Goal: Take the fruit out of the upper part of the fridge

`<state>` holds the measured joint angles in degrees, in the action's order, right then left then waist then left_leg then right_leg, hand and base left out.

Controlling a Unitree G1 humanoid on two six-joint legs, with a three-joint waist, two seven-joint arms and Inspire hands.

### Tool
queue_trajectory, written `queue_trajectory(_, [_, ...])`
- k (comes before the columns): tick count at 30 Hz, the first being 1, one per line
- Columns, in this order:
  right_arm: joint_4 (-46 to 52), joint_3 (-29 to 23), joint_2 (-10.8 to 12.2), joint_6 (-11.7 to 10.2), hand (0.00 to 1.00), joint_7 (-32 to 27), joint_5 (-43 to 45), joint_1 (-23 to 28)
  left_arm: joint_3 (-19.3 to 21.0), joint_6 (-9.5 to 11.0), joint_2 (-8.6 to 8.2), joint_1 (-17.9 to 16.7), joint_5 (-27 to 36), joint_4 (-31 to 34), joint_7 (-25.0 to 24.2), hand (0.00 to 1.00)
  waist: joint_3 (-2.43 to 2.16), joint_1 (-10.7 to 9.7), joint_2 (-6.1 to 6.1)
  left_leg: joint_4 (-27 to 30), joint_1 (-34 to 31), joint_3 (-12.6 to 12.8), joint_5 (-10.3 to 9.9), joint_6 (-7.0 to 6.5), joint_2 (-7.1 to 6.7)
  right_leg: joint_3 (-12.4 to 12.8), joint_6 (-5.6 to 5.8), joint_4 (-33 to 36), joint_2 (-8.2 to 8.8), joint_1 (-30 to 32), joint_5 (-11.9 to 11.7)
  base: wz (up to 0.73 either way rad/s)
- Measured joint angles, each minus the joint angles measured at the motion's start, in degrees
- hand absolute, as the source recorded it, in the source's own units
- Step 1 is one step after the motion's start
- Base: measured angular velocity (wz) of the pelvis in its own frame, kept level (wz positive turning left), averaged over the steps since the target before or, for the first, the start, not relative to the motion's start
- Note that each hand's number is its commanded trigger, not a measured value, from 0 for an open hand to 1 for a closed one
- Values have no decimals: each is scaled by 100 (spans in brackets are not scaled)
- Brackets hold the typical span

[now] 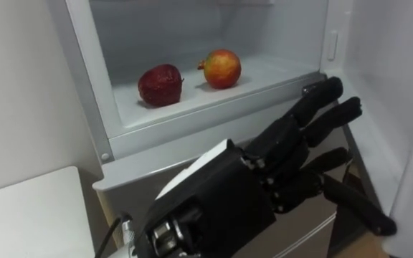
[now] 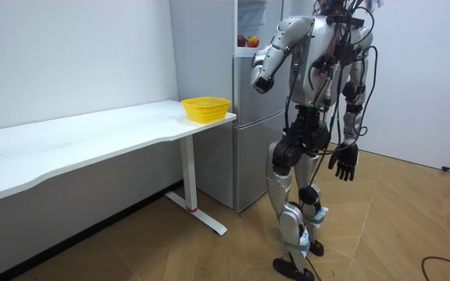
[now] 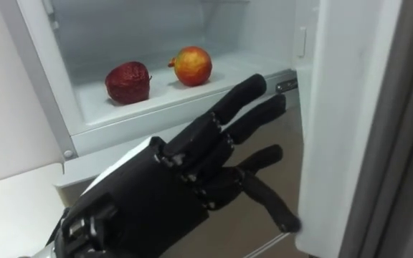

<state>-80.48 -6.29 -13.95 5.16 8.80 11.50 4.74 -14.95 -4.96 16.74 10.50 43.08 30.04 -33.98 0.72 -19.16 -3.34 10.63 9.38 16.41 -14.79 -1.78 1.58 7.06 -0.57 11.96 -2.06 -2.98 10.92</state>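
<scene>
The black left hand (image 1: 285,154) is raised just short of the front edge of the white upper fridge shelf (image 1: 271,75), fingers straight and slightly spread, holding nothing. A dark red round fruit (image 1: 160,84) and a red-yellow apple (image 1: 221,69) sit side by side on that shelf, apart from the hand. The right hand (image 2: 344,164) hangs loosely open beside the robot's hip.

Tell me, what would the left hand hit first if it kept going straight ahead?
Probably the open fridge door on the right; the left hand points past the apple. Depth is unclear.
</scene>
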Motion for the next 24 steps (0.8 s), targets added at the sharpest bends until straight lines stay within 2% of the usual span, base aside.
queue_trajectory(7, [-5,1,1,52,0,5,-124,-28,-375,-6,-34,5,3,-37,-30,0,-16,-155,117,0,-6,-4,0,0,-1,22,0,-23,0,1,0,-1])
queue_trajectory(12, [2,-16,1,14,0,-17,-181,-45,-563,-5,-40,10,3,-35,-40,0,-17,-277,128,2,0,-2,0,0,-2,56,0,-29,-3,2,0,-4])
queue_trajectory(20, [15,-173,0,-11,0,-72,-192,-78,-698,-7,-67,484,-6,-334,-25,0,-18,-437,126,14,-7,18,0,0,-3,79,0,-32,-7,18,0,-2])
queue_trajectory(24, [14,-179,-26,-13,0,-67,-195,-79,-788,-7,-80,547,-7,-359,-10,0,-30,-466,108,16,-7,67,0,0,-1,79,0,-32,-8,23,0,-3])
